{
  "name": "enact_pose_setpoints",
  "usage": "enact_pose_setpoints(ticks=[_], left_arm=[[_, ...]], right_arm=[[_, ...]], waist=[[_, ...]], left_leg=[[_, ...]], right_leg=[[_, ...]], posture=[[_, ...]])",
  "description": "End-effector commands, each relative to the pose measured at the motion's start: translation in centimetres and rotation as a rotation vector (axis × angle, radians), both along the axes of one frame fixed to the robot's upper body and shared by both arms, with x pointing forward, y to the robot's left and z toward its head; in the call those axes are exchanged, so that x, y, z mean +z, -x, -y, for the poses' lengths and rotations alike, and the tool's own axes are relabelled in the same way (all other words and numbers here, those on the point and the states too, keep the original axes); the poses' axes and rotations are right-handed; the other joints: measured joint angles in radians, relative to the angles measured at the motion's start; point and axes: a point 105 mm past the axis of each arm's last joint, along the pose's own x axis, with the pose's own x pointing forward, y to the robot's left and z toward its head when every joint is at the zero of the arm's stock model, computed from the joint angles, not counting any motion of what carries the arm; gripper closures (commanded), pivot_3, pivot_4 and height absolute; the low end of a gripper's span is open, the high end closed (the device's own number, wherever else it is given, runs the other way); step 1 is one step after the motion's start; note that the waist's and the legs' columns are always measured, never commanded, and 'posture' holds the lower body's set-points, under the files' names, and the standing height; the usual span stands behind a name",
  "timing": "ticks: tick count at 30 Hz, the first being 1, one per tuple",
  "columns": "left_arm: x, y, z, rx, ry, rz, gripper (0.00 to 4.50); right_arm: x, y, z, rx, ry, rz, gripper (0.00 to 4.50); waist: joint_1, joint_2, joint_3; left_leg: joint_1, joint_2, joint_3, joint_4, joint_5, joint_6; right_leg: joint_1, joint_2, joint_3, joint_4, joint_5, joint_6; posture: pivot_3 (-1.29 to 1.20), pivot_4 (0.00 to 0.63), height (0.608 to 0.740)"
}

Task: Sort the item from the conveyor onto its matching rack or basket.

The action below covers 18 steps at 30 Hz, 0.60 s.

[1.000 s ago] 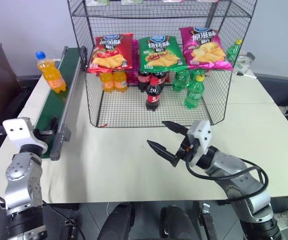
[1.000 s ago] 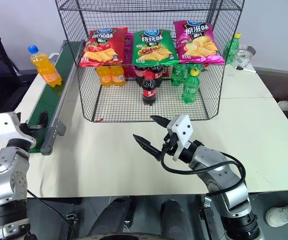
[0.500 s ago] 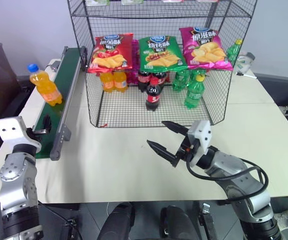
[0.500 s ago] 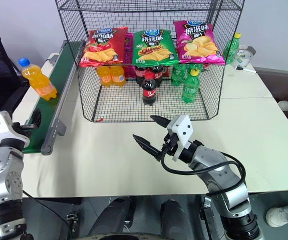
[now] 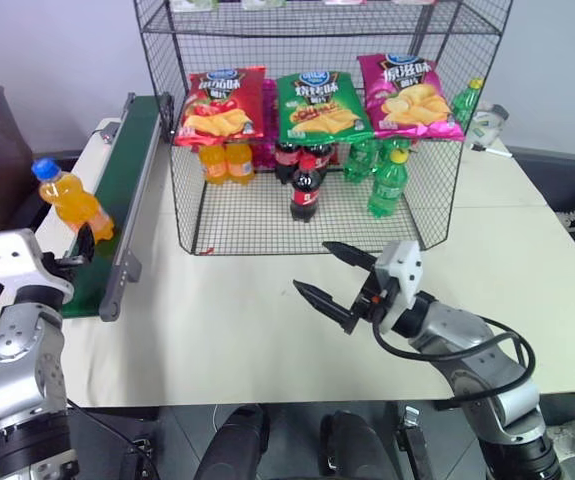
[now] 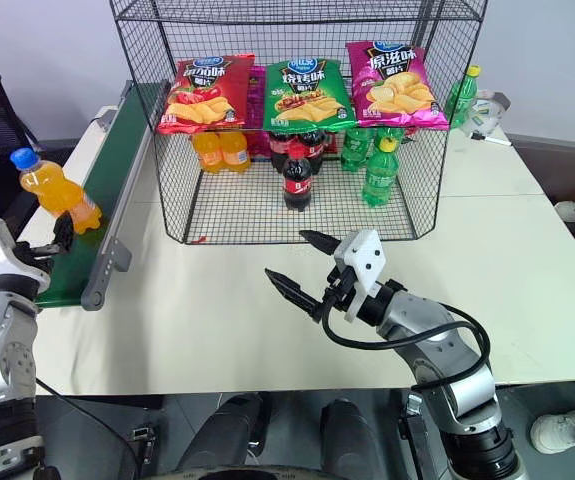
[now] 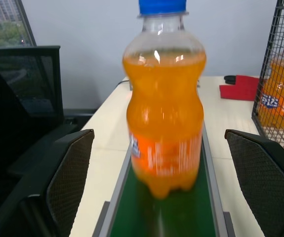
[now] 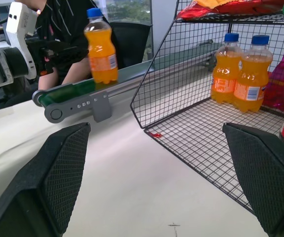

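The item, an orange soda bottle (image 5: 70, 200) with a blue cap, stands upright on the conveyor (image 5: 127, 150), a green belt along the table's left side, near its close end. My left gripper (image 5: 79, 245) is open at that end. In the left wrist view the bottle (image 7: 165, 113) stands just ahead of the two spread fingers, untouched. My right gripper (image 5: 313, 266) is open and holds nothing above the table in front of the rack (image 5: 257, 225), a black wire cage.
The rack's bottom tier holds orange soda bottles (image 5: 225, 160), cola bottles (image 5: 305, 185) and green bottles (image 5: 387, 180), with chip bags (image 5: 322, 105) on the tier above. A person (image 8: 65, 29) sits beyond the conveyor. A white object (image 5: 487, 125) lies at the table's back right.
The orange soda bottle has ridden down the belt from its middle to the near end, close to my left gripper. Both grippers stay open and only the left arm has moved slightly.
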Motion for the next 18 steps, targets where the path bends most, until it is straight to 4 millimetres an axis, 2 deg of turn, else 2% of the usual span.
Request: enact_pose_setpoints(ticks=[1, 11, 14, 16, 17, 18], left_arm=[[1.95, 0.42, -0.52, 0.013, -0.033, 0.065, 0.07], [2.43, 0.37, -0.53, 0.011, -0.046, 0.071, 0.07], [2.58, 0.47, -0.46, 0.007, -0.049, 0.079, 0.88], [2.54, 0.52, -0.55, 0.013, -0.050, 0.075, 1.80], [2.49, 0.54, -0.60, 0.016, -0.050, 0.070, 2.01], [2.49, 0.55, -0.60, 0.016, -0.049, 0.068, 2.01]], right_arm=[[1.03, 0.30, -0.29, 0.016, -0.019, 0.040, 0.00], [1.12, 0.39, -0.33, 0.014, -0.022, 0.037, 0.00], [1.12, 0.41, -0.31, 0.013, -0.022, 0.038, 0.00], [1.11, 0.41, -0.30, 0.014, -0.021, 0.037, 0.00], [1.10, 0.42, -0.29, 0.014, -0.021, 0.037, 0.00], [1.10, 0.43, -0.28, 0.014, -0.021, 0.037, 0.00]], waist=[[0.000, 0.000, 0.000], [0.000, 0.000, 0.000], [0.000, 0.000, 0.000], [0.000, 0.000, 0.000], [0.000, 0.000, 0.000], [0.000, 0.000, 0.000]], left_leg=[[0.000, 0.000, 0.000, 0.000, 0.000, 0.000], [0.000, 0.000, 0.000, 0.000, 0.000, 0.000], [0.000, 0.000, 0.000, 0.000, 0.000, 0.000], [0.000, 0.000, 0.000, 0.000, 0.000, 0.000], [0.000, 0.000, 0.000, 0.000, 0.000, 0.000], [0.000, 0.000, 0.000, 0.000, 0.000, 0.000]], right_leg=[[0.000, 0.000, 0.000, 0.000, 0.000, 0.000], [0.000, 0.000, 0.000, 0.000, 0.000, 0.000], [0.000, 0.000, 0.000, 0.000, 0.000, 0.000], [0.000, 0.000, 0.000, 0.000, 0.000, 0.000], [0.000, 0.000, 0.000, 0.000, 0.000, 0.000], [0.000, 0.000, 0.000, 0.000, 0.000, 0.000]], posture=[[0.00, 0.150, 0.740], [0.00, 0.150, 0.740], [0.00, 0.150, 0.740], [0.00, 0.150, 0.740], [0.00, 0.150, 0.740], [0.00, 0.150, 0.740]])
